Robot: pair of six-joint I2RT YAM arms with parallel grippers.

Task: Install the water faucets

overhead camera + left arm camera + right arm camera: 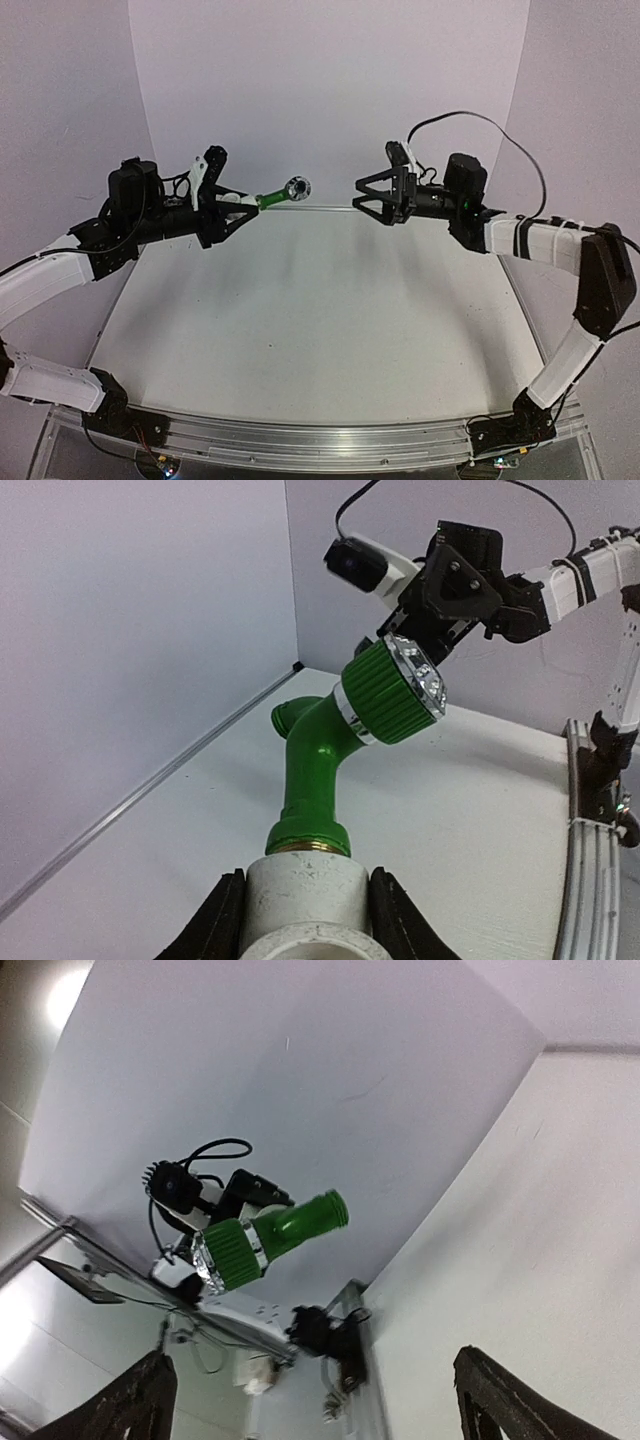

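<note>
The top external camera looks down from behind, arm bases at 6 o'clock, covering the whole table (300, 320). The left wrist camera sits close behind the white fitting (308, 900), facing the right arm (575, 575) at 1 o'clock. The right wrist camera, rolled, faces back from farther. All share the green tap (272, 198).

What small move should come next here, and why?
Probably ease the right gripper toward the green tap and close on its round end. The left gripper clamps the white fitting with the tap seated in it, while the right gripper is open, facing that end across a gap.
</note>
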